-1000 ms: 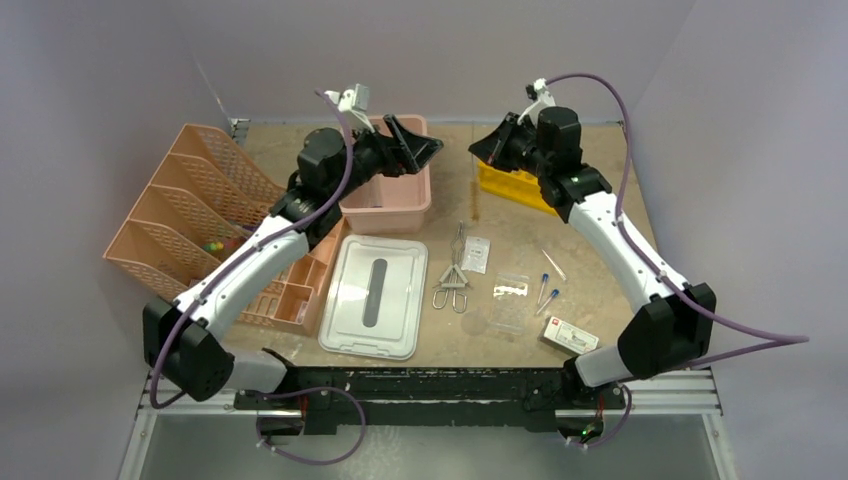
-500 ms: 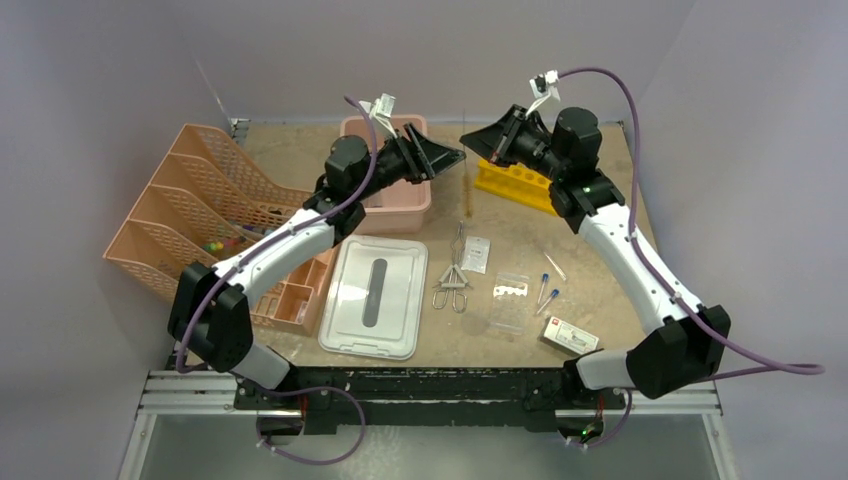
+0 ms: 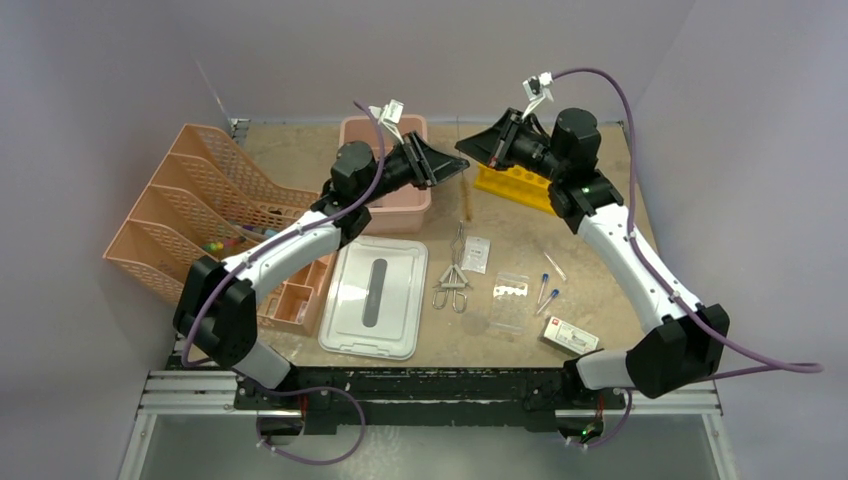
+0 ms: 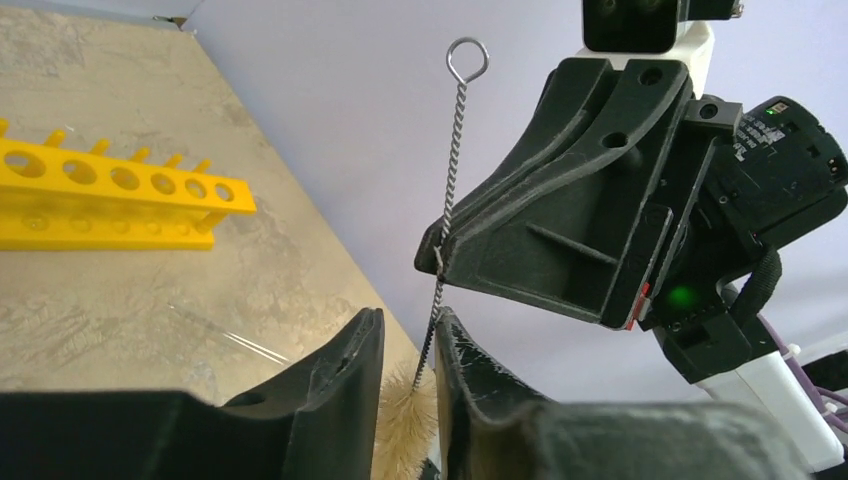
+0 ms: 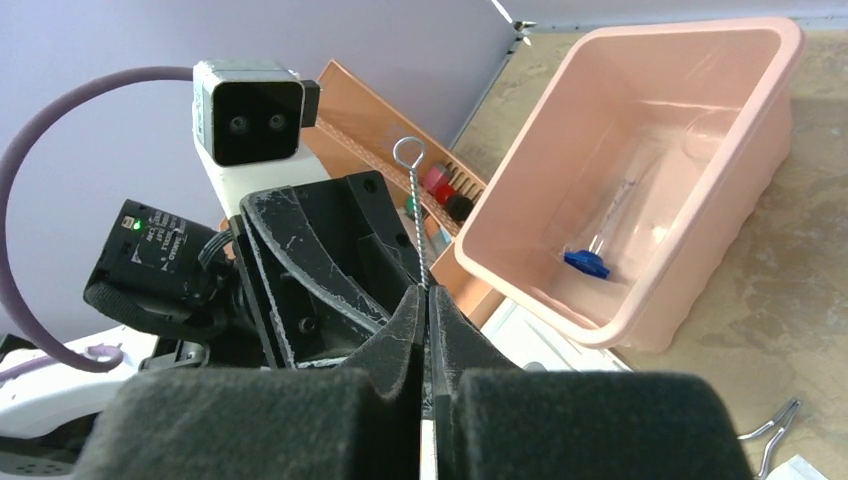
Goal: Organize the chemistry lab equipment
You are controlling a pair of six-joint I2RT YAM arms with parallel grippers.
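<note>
— Brush (image 4: 456, 140) check: where do we have it?

— Up in the air between our arms, over the far side of the worktop (image 3: 290, 150), near the pink tub (image 5: 650, 30). Our right tool (image 5: 428, 300) is pinched tight on the wire stem. Our left tool (image 4: 410, 325) stands narrow around the bristle end. We cannot tell whether it grips.

— How far along are we?

— Early, we judge. A blue-capped vial (image 5: 585, 262) and a glass tube (image 5: 620, 200) lie in the tub. Other things are out on the worktop: the tongs (image 3: 452, 285), the packets (image 3: 476, 254), the loose vials (image 3: 548, 291) and a small box (image 3: 572, 335). The yellow rack (image 4: 120, 205) shows empty holes, as far as we can see.

— And the white lid (image 3: 375, 297)?

— Flat on the worktop, off the tub and just in front of it. We reckon the brush hand-over comes first, then the loose pieces one at a time, and the lid last.
</note>
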